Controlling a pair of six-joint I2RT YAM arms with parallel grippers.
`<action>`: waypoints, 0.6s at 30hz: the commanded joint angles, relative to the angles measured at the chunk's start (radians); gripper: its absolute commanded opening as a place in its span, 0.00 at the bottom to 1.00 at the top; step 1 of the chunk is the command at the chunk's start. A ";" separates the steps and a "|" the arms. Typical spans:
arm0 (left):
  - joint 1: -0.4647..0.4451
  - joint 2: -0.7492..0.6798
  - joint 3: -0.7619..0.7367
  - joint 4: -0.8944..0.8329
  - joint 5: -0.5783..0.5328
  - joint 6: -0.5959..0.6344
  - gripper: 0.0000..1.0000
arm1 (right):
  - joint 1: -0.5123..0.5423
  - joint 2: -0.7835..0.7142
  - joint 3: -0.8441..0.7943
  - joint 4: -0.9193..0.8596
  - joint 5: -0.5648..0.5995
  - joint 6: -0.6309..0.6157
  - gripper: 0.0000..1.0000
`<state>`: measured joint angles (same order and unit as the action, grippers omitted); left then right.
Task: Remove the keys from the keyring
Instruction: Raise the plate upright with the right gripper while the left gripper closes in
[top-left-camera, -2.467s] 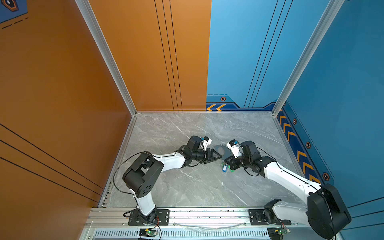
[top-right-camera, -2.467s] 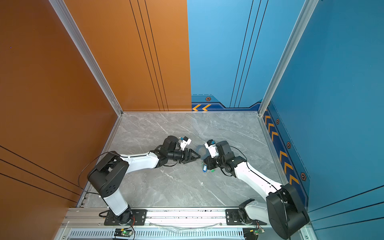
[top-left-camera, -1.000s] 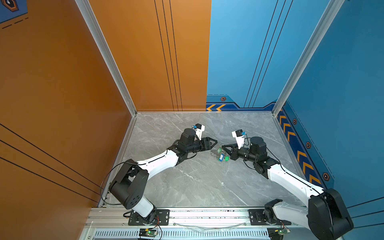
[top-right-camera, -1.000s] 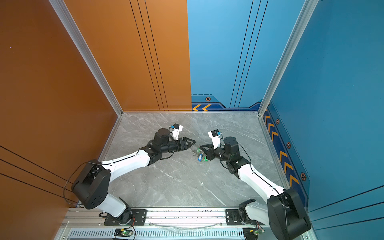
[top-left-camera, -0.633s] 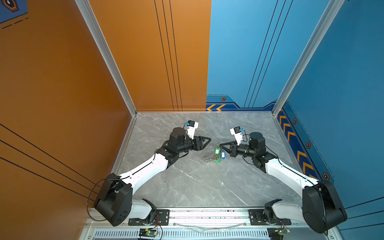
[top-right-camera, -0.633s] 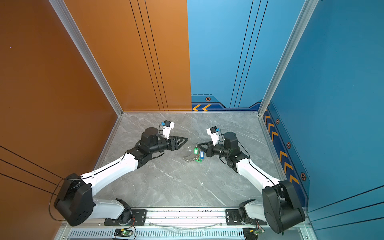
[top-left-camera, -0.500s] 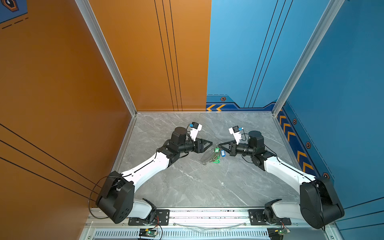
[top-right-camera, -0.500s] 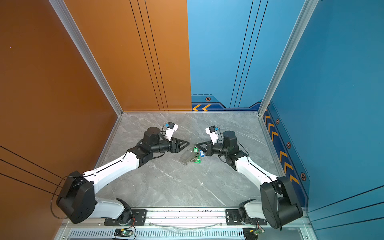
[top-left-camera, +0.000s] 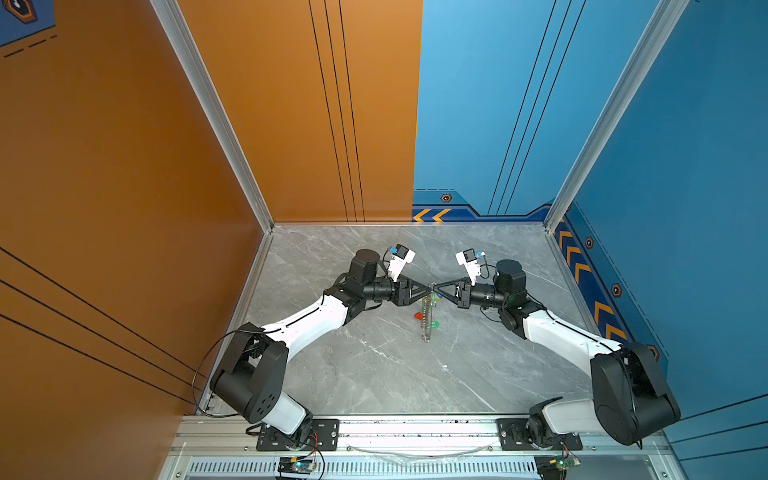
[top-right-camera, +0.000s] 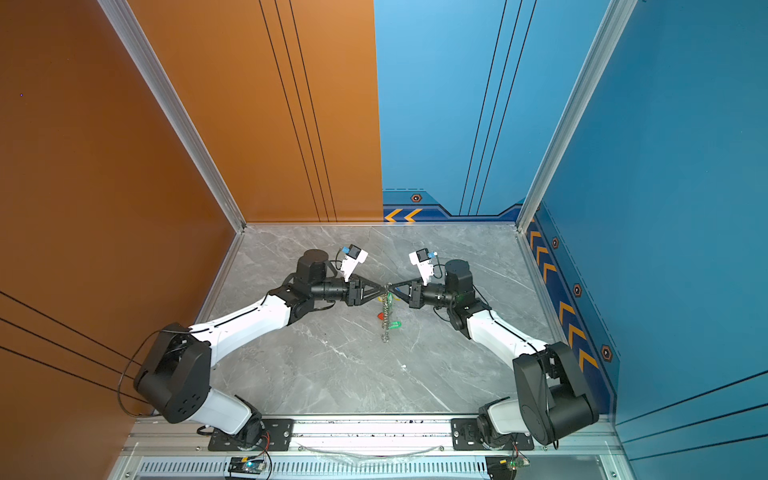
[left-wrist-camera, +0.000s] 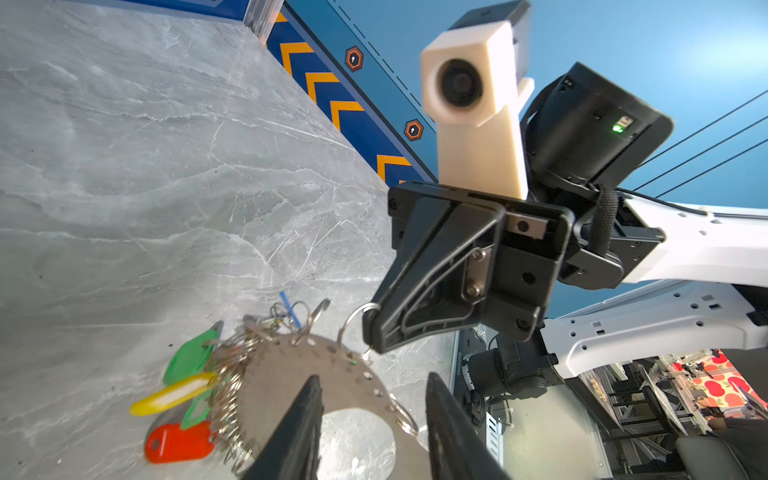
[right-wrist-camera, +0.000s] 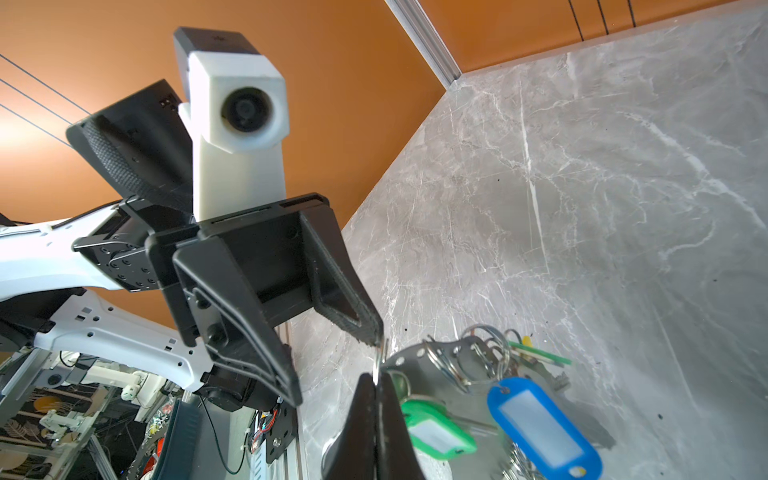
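Observation:
The keyring (left-wrist-camera: 286, 374), a flat grey plate with a wide hole and small silver rings on its rim, hangs edge-on above the table in both top views (top-left-camera: 427, 316) (top-right-camera: 387, 316). My right gripper (right-wrist-camera: 376, 384) is shut on one small ring at the top rim. The left gripper (left-wrist-camera: 372, 378) faces it, open, its fingers (left-wrist-camera: 307, 415) standing on either side of the plate's rim. The keys hang from the rim by green (left-wrist-camera: 189, 353), yellow (left-wrist-camera: 170, 397) and red (left-wrist-camera: 178, 442) tags. A blue tag (right-wrist-camera: 540, 424) and another green tag (right-wrist-camera: 436, 432) show in the right wrist view.
The grey marble table (top-left-camera: 374, 374) is walled by orange panels (top-left-camera: 166, 166) on the left and blue panels (top-left-camera: 665, 208) at the back and right. An aluminium rail (top-left-camera: 415, 428) with both arm bases runs along the front edge.
The right gripper has lifted the keyring higher and it now hangs edge-on. The left gripper has come in to meet it at the rim, and its jaws have narrowed.

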<state>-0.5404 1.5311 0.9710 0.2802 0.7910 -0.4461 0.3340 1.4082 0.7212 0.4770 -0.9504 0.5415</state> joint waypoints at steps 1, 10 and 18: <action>-0.014 0.017 0.023 0.070 0.021 -0.021 0.37 | 0.013 0.017 0.034 0.099 -0.036 0.038 0.00; -0.009 0.023 0.008 0.070 -0.006 -0.026 0.33 | 0.018 0.026 0.037 0.141 -0.031 0.066 0.00; 0.032 -0.056 -0.051 0.070 -0.094 -0.036 0.36 | 0.017 0.030 0.041 0.141 -0.027 0.068 0.00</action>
<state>-0.5171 1.5036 0.9340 0.3447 0.7357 -0.4728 0.3477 1.4384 0.7227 0.5461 -0.9508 0.5968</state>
